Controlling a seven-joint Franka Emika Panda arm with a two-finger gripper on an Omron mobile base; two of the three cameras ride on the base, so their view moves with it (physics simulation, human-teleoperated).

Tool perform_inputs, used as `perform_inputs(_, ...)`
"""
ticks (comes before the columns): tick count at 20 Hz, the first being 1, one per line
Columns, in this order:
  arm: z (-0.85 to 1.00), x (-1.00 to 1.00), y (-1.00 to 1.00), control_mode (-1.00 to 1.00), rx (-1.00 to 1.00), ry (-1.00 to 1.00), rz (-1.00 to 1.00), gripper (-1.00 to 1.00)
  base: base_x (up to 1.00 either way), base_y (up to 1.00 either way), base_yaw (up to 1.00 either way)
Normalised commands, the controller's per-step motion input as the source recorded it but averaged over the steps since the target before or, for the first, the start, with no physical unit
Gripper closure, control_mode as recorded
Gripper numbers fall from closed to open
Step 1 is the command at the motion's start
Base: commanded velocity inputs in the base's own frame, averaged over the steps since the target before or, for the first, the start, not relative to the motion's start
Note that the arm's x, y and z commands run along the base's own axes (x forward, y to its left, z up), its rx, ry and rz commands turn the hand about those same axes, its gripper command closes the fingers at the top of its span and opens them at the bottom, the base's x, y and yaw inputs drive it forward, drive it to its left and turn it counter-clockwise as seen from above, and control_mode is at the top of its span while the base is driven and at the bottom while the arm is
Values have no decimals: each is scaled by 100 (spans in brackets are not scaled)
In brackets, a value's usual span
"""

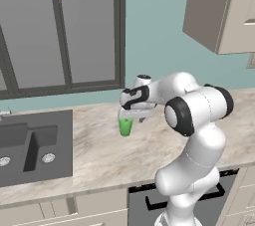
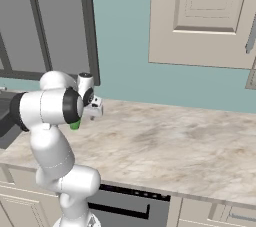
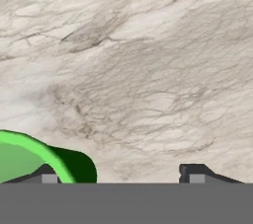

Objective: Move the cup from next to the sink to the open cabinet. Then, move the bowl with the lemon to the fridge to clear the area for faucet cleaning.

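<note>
Here, green cup point(image 1: 125, 126) upright on marble counter point(image 1: 99, 155), gripper point(image 1: 130, 118) above it, fingers point(image 3: 196, 173) spread, one at the rim, grasp unclear.

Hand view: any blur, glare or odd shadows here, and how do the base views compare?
Hand view: sharp marble veining, no glare; cup's own shaded wall is a flat dark green. Left base view: even lighting, no visible shadow under the cup on the counter. Right base view: evenly lit, no glare.

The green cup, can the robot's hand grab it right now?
Probably yes. The gripper sits right over the cup on the counter, jaws apart, one finger tip at its rim; nothing blocks it.
</note>
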Motion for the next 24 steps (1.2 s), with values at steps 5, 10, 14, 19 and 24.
perform_inputs(5,0,-11,0,-100,0,-1,0,100,0,0,0)
perform_inputs(10,3,-21,0,-100,0,-2,0,100,0,0,0)
perform_inputs(14,21,-23,0,-100,0,-2,0,100,0,0,0)
perform_inputs(19,45,-47,0,-100,0,-13,0,100,0,0,0)
perform_inputs(24,91,-81,0,-100,-1,-32,0,100,0,0,0)
